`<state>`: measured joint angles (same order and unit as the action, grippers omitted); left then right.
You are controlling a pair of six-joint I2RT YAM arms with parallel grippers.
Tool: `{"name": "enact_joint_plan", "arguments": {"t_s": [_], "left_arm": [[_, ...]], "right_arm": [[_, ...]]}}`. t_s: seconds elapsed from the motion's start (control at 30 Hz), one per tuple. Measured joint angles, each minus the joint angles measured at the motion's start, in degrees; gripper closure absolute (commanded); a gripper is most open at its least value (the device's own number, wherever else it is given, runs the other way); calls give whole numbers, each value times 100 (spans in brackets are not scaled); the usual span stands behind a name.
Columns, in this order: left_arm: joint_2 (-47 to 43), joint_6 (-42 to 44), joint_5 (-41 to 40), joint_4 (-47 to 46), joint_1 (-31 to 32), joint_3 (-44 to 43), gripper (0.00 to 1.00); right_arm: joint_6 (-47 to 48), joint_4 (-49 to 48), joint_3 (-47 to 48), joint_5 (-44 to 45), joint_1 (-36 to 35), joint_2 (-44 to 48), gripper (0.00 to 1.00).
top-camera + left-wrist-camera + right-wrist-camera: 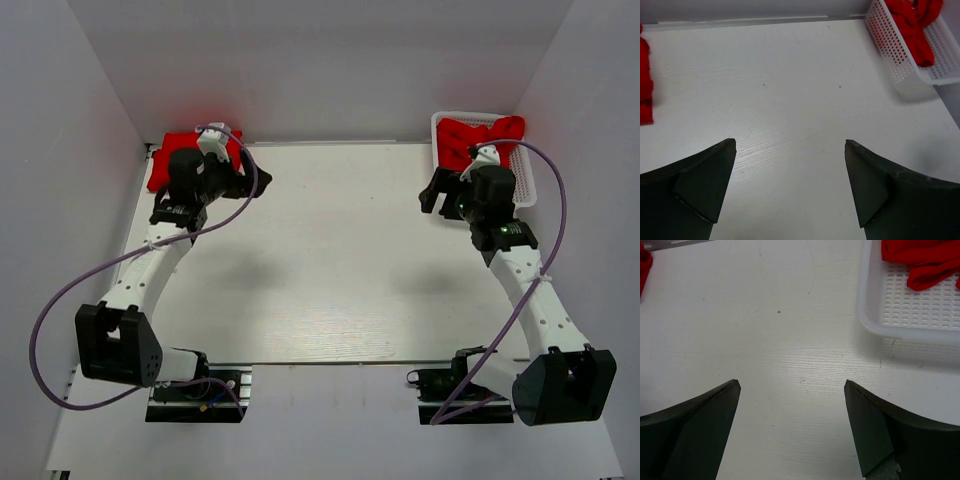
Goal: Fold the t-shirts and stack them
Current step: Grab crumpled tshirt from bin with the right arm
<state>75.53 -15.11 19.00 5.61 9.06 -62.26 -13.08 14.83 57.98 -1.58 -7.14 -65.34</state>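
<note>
Status: between shirts, pick-up step for the next one.

- Left gripper [790, 143]: jaws spread wide with nothing between them. It sits over bare table [330, 260] near the far-left corner and faces across toward the far-right corner.
- Right gripper [791, 384]: also wide open and empty. It sits over bare table just beside the near-left side of the basket [524, 186], not over it.
- Red pile [160, 170] is at the far-left corner, against the far edge. The left arm partly hides it in the top view, and the left wrist view only catches its edge. It looks layered and compact, so I read it as the folded stack. Can't count the layers.
- Crumpled red t-shirt [482, 134] is bunched in the far part of the basket at the far-right corner, with some cloth draped over the far rim. The near part of the basket floor shows bare mesh. Can't tell whether it's one shirt or several.
- No cloth lies on the middle of the table.

Judgement: some folding is done and the basket load isn't.

What the next move calls for:
- The right arm goes up over the basket rim and down onto the bunched cloth, then pinches a single layer.
- It lifts high enough to clear the rim and carries the shirt to the middle of the table.
- The left arm has to come off the far-left corner to help spread the shirt flat before folding.

Watch for:
- Picking up two shirts at once.
- Cloth snagging on the mesh.
- The light basket getting dragged along with the shirt.
</note>
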Motion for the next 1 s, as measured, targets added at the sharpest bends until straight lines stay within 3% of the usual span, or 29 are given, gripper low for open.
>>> {"name": "enact_joint_plan", "arguments": {"t_s": [0.13, 0.27, 0.37, 0.63, 0.83, 1.0], "left_arm": [[457, 219, 468, 170, 0, -553, 0], [761, 479, 476, 369, 4, -1259, 0], [667, 614, 391, 175, 4, -1320, 0], [348, 758, -107, -116, 0, -1244, 0], [256, 695, -601, 46, 7, -1130, 0], [205, 518, -817, 151, 7, -890, 0]], "right_arm": [[17, -348, -227, -76, 0, 98, 10], [48, -925, -529, 138, 0, 127, 10], [190, -1027, -262, 439, 37, -190, 10], [459, 162, 3506, 1047, 365, -3198, 10], [466, 1261, 5792, 1069, 925, -5418, 10], [452, 1261, 6496, 1093, 1263, -6592, 10]]}}
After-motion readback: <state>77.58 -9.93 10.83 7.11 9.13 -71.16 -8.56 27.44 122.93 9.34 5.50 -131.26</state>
